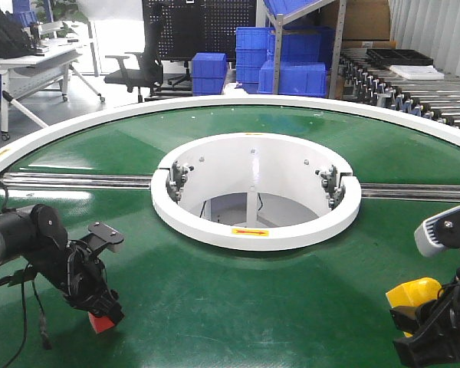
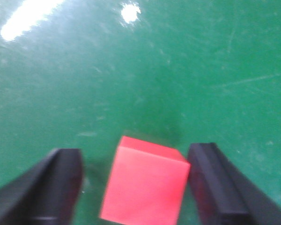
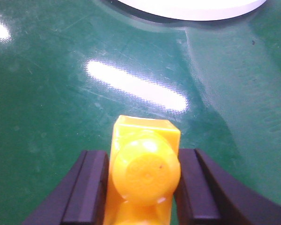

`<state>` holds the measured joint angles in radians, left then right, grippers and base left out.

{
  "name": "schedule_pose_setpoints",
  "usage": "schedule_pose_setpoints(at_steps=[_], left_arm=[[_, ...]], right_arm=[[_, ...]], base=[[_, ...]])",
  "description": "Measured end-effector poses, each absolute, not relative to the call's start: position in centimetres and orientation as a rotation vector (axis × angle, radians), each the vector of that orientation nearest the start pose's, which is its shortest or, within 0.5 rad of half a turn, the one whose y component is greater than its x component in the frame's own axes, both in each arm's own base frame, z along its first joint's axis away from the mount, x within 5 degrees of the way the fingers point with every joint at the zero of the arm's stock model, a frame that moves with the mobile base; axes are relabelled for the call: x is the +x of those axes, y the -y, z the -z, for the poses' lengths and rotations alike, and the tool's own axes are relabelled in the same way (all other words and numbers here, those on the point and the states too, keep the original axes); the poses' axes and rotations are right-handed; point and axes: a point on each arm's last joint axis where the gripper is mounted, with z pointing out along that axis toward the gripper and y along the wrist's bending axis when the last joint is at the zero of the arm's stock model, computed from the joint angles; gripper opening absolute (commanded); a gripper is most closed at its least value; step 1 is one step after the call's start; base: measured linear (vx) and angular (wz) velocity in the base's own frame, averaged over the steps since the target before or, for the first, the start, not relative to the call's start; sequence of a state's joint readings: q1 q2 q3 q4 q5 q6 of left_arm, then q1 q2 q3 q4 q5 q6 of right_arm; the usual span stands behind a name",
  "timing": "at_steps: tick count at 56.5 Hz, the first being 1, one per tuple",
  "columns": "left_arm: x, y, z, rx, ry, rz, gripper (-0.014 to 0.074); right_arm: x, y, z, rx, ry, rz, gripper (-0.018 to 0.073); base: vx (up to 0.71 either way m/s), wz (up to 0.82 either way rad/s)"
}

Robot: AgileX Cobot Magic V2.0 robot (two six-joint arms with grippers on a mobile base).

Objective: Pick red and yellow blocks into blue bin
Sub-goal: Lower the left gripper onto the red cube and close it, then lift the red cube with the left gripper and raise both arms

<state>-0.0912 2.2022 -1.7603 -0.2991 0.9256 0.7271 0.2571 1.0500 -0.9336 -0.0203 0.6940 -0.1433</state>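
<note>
The red cube [image 2: 147, 185] lies on the green belt between the fingers of my left gripper [image 2: 135, 157]. The right finger [image 2: 215, 183] touches its corner and a gap shows on the left, so the gripper is open. From the front, the cube [image 1: 100, 323] sits under the left gripper [image 1: 98, 307] at the lower left. The yellow studded brick [image 3: 147, 173] is clamped by both pads of my right gripper [image 3: 143, 157], stud facing the camera. In the front view this brick [image 1: 414, 294] is at the lower right. The blue bin is out of view.
A white ring hub [image 1: 257, 230] with an open well stands in the middle of the green round belt [image 1: 238, 307]. Metal rails [image 1: 77, 181] cross the belt. Ribbed blue crates [image 1: 291, 77], a roller conveyor [image 1: 414, 84] and an office chair [image 1: 134, 69] stand behind.
</note>
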Motion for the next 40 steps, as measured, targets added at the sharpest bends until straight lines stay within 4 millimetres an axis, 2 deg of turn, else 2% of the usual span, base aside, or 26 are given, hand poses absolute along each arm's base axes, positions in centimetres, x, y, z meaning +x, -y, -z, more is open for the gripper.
schedule_pose_setpoints(at_steps=[17,28,35,40], left_arm=[[46.2,6.4,-17.7,0.931,-2.637,0.239,0.0298],[45.8,6.4,-18.3,0.924,-2.663,0.257,0.0271],[45.4,6.2,-20.0,0.836,-2.684,0.235,0.0271],[44.7,5.9,-22.6,0.724,-2.689,0.183,0.0271]], right_arm=[[20.6,-5.3,-34.2,-0.467,-2.246,-0.036,0.0226],[20.6,-5.3,-34.2,-0.467,-2.246,-0.036,0.0226],[20.6,-5.3,-34.2,-0.467,-2.246,-0.036,0.0226],[20.6,-5.3,-34.2,-0.467,-2.245,-0.036,0.0226]], base=[[0.0,0.0],[0.0,0.0],[0.0,0.0],[0.0,0.0]])
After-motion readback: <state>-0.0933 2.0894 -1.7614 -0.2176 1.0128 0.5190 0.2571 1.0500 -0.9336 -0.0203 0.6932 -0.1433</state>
